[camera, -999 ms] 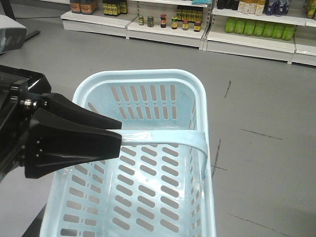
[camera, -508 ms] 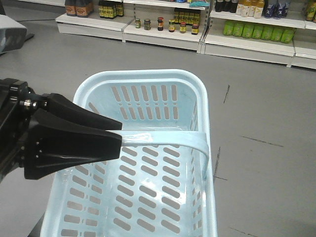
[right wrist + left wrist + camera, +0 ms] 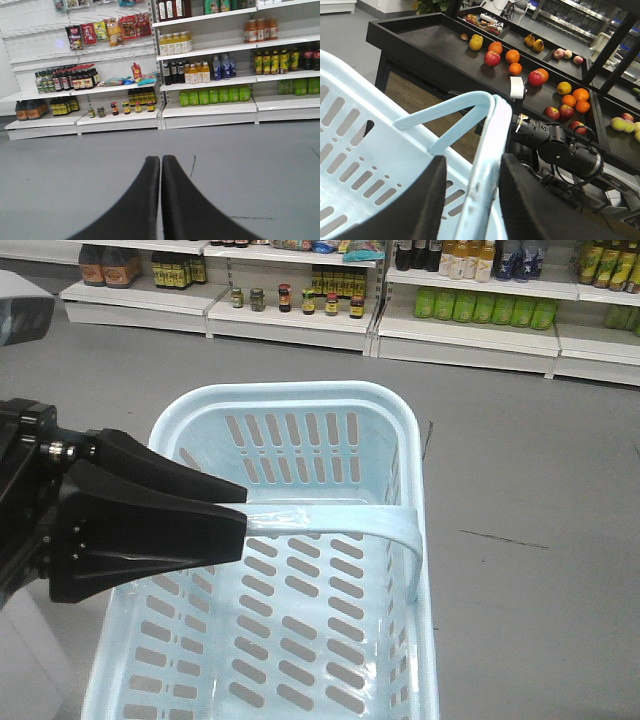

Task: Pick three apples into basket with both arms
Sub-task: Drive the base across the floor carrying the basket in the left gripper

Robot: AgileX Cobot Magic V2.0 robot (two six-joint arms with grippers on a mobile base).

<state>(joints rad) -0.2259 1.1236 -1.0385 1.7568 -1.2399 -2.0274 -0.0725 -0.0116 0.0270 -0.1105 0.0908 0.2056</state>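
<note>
1. Basket — pale blue, empty, carried clear of the grey floor. The left pincer is clenched on its band handle, one black finger on either side of the band.
2. That hold is on one side only, so the far end likely hangs free. Keep the clamp firm, the wrist level and the travel slow, or the handle could slide between the fingers.
3. The right pincer has its fingers pressed together on nothing and points across the floor at the shelves of bottles. It must spread wide before it can take any fruit.
4. No fruit lies in the basket. The dark red apples sit on the black fruit bench, among oranges and brighter red apples, well apart from the basket. Which three are meant is hard to tell at this size.
5. For this carrying step, bring the basket just beside the bench edge with its mouth up. The handle spans the opening — each apple should go in to one side of it, lowered rather than dropped.
</note>
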